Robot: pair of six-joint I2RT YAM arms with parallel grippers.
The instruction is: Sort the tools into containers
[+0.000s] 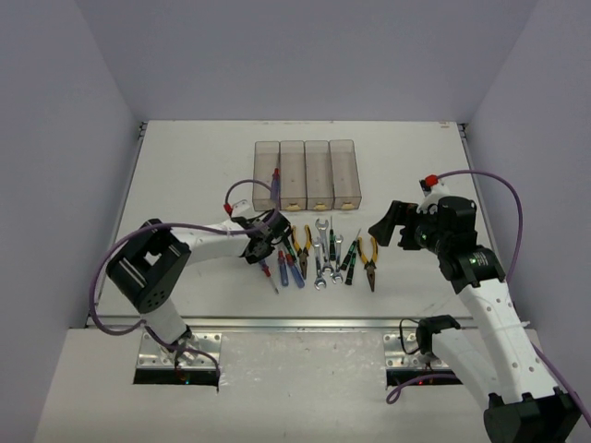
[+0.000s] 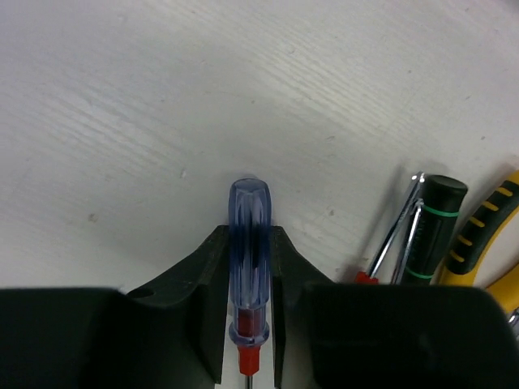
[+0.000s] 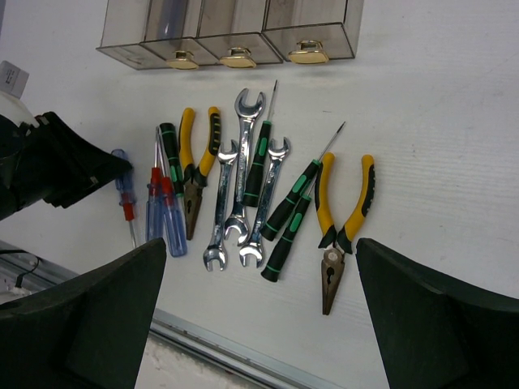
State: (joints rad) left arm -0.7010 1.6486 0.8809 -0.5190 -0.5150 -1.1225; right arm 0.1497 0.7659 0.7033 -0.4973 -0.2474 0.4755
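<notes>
My left gripper (image 2: 249, 271) is shut on the clear-blue handle of a red-collared screwdriver (image 2: 248, 235) low over the table, at the left end of the tool row (image 1: 261, 247). Beside it lie two more blue screwdrivers (image 3: 162, 215), three silver wrenches (image 3: 239, 186), green/black screwdrivers (image 3: 288, 215) and two yellow-handled pliers (image 3: 340, 219) (image 3: 197, 158). The containers (image 1: 306, 173) stand behind the row, and a blue screwdriver (image 1: 274, 178) leans in the leftmost one. My right gripper (image 1: 392, 226) hangs open above the table, right of the tools, with nothing between its fingers.
A metal rail (image 1: 295, 323) runs along the table's near edge, just in front of the tools. White walls close in the table on three sides. Purple cables (image 1: 489, 180) loop off both arms.
</notes>
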